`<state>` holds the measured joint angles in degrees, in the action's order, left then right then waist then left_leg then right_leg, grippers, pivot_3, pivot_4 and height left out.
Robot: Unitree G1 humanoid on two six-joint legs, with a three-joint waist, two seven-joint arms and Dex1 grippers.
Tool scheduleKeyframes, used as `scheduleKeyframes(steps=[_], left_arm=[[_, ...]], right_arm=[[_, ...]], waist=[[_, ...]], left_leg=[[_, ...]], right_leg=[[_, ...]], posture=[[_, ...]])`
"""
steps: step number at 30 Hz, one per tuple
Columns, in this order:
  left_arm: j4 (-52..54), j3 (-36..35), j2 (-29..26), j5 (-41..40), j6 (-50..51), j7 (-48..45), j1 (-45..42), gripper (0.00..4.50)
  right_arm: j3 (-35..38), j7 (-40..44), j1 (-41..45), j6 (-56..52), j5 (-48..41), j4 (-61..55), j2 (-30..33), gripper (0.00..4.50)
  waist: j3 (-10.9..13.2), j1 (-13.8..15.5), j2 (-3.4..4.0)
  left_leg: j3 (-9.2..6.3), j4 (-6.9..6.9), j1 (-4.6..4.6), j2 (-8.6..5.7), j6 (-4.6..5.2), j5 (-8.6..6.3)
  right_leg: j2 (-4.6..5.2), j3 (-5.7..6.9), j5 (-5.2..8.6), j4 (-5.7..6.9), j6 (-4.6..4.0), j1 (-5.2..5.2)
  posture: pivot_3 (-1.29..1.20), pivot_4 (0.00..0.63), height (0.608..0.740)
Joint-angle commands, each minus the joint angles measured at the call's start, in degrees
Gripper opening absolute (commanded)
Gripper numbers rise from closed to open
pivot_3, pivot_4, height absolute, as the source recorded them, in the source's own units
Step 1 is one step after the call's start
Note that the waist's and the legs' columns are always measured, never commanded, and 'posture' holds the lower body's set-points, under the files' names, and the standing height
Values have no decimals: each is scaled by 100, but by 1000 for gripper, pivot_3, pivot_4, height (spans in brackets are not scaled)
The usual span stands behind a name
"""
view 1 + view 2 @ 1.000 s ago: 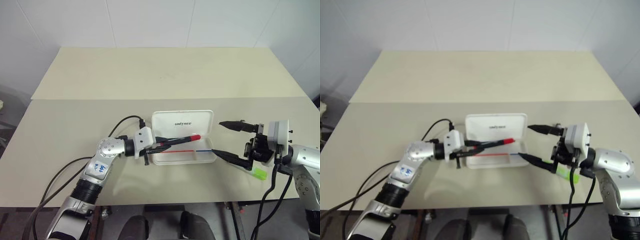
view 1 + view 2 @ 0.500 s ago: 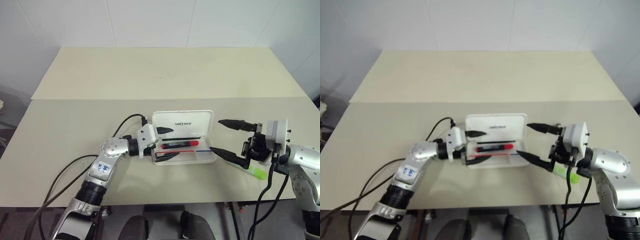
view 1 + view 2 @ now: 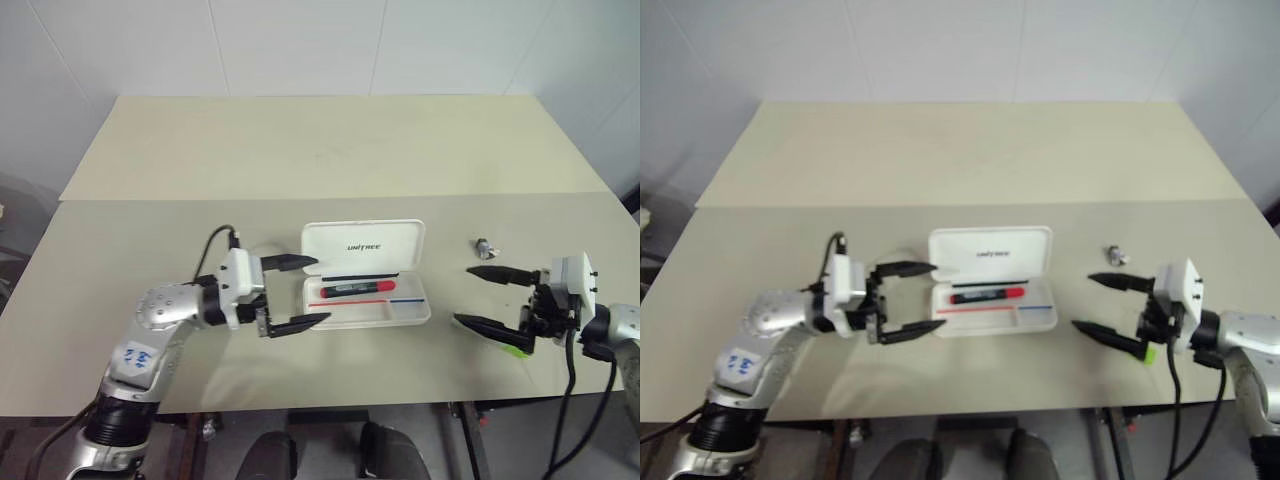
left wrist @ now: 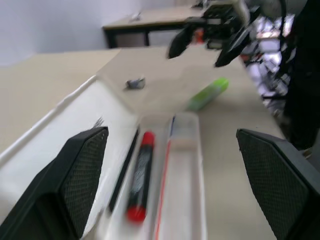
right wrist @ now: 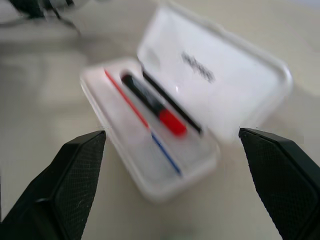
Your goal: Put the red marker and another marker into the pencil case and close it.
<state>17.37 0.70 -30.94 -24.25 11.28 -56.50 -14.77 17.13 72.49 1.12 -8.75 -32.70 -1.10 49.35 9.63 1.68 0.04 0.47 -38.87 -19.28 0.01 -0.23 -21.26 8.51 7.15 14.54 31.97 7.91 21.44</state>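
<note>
The white pencil case lies open at the table's middle, its lid folded back. Inside the tray lies the red marker, red and black, seen too in the right wrist view. My left gripper hangs open just left of the case, holding nothing. My right gripper stands open to the right of the case, apart from it. The lime-green highlighter lies on the table beside the right gripper, mostly hidden behind that hand in the head views.
A thin red-and-blue stick and a thin black pen also lie in the tray. A small metal object sits on the table right of the lid. A second table adjoins at the back.
My left gripper opened and let go of the red marker, which now lies in the case, then drew back to the left. My right gripper moved right, away from the case.
</note>
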Motion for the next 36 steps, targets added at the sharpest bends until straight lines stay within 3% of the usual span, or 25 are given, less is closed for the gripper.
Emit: scheduleKeyframes(steps=[1,11,22,25,32,33,36], left_arm=[[301,-113,-68,-188,-2,10,100,4386],[217,-358,-489,-358,-11,-299,174,4386],[-5,-723,-982,-631,-9,-793,200,4386],[-112,-780,-1038,-720,19,-929,151,4428],[-331,-828,-1138,-702,-50,-1186,113,4428],[-350,-837,-1134,-693,-51,-1188,105,4428],[-421,-836,-1128,-661,-71,-1206,76,4428]], right_arm=[[370,184,-161,69,4,191,202,4500],[190,1091,-358,855,597,1624,541,4500],[-222,1170,183,1616,1070,2874,130,4500],[-323,1159,286,1644,1068,2936,-67,3922],[-389,1016,282,1711,1062,2733,-323,1317],[-374,976,286,1753,1070,2712,-343,1100],[-345,873,325,1877,1095,2661,-371,1106]], waist=[[0,0,0],[0,-19,0],[2,-22,2],[1,-37,2],[0,-44,0],[0,-44,0],[0,-56,0]], left_leg=[[1,-1,0,-1,1,-1],[8,-1,6,-1,4,-2],[9,-1,7,0,2,-3],[11,-1,8,0,2,-3],[10,-1,10,7,-2,-3],[10,-1,10,7,-2,-4],[10,-2,10,7,-2,-4]], right_leg=[[1,-2,0,0,0,0],[0,-8,-1,-2,1,-3],[-2,-8,-1,-4,1,-4],[-2,-11,-1,-4,1,-4],[-8,-10,-1,-2,1,-4],[-8,-10,-1,-2,1,-4],[-8,-10,-1,-2,1,-4]], posture=[[0,150,740],[0,150,740],[0,150,740],[0,150,740],[0,150,740],[0,150,740],[0,150,740]])
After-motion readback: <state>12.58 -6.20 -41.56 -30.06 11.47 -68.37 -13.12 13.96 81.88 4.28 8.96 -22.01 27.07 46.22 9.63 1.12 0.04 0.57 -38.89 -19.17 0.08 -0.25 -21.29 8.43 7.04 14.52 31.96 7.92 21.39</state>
